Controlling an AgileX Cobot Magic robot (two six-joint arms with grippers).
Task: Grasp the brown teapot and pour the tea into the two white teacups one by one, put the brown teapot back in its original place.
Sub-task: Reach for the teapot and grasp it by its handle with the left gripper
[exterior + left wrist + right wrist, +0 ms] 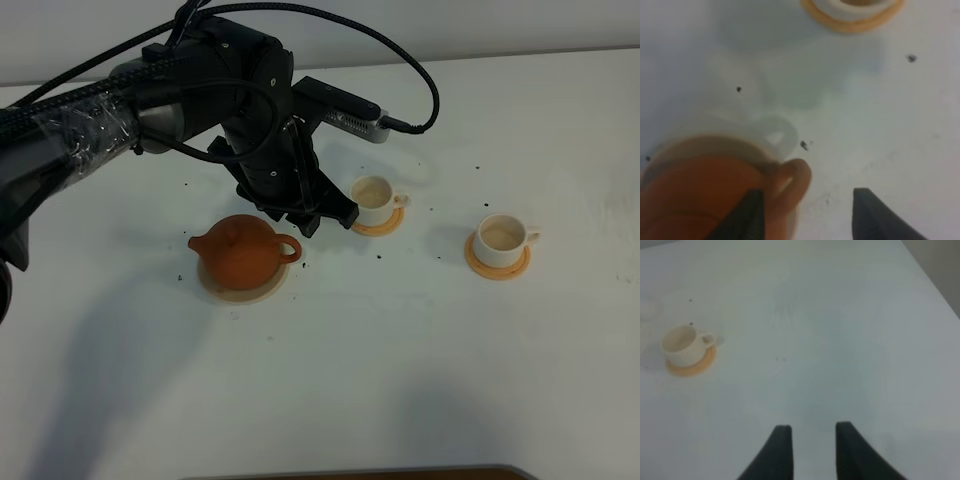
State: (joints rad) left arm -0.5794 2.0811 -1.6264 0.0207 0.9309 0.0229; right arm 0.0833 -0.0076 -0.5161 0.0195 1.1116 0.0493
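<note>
We see the brown teapot [238, 251] sitting upright on its original place, the pale tan disc [232, 290], toward the left of the white table [400, 360], with its spout pointing left and its loop handle [290, 248] pointing right. The left gripper [328, 220] hangs just beside that handle with its jaws spread wide and nothing between them clamped. In the left wrist view the handle [794, 181] lies in the gap of the left gripper [805, 215], close to one dark finger [747, 217] and well clear of the other. We cannot tell whether that near finger touches the clay. The two white teacups stand to the right of the pot, each on its own orange coaster. The nearer teacup [372, 197] is just beyond the gripper on a coaster [385, 226], and the farther teacup [500, 235] sits well apart to the right on the other coaster [497, 264]. Small dark specks [381, 256] dot the table around them. The right gripper [812, 450] appears only in its own wrist view, drawn in to a narrow slit, holding nothing, above bare table, with one teacup [680, 344] on its coaster [692, 366] well away from it.
</note>
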